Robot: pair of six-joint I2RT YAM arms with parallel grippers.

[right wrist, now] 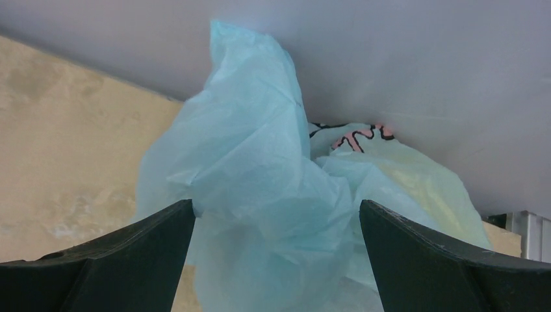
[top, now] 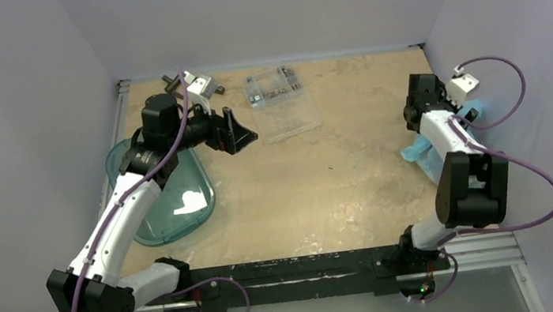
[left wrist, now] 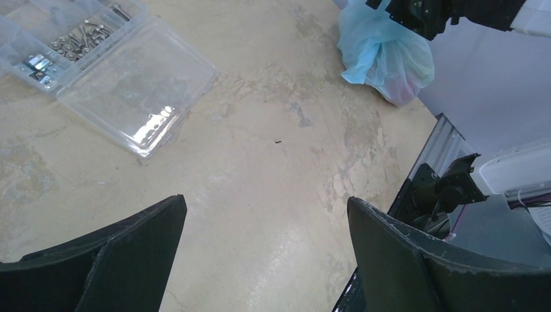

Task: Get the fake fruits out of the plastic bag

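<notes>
- The thin light-blue translucent plastic bag lies crumpled at the right edge of the sandy-coloured table, close against the pale wall
- The right gripper is directly at the bag, with its two black fingers spread wide, one on each side of the bunched plastic; they do not press on it, so as far as I can see it holds nothing
- The left gripper hangs over the far left part of the table, well apart from the bag; its jaws are also wide open, with nothing between them
- The fake fruits are not out on the table; they show only as a reddish tint low in the bag, perhaps the apple, so I judge they are all inside
- The step in hand, in my judgement, is to take hold of the bag; it is better to close on the thick bunched fold than on a single thin layer, which can slip out
- I cannot tell where the mouth of the bag is, so the grip should be gentle, and the bag should first come away from the wall toward the middle, where the left gripper can reach it and help to open it
- On a whitish part of the bag there are dark and pink-red curved strokes of writing; they are folded and half hidden and I cannot read them
- The clear flat plastic parts box with small metal screws, at the far side, shows no label that I can read
</notes>
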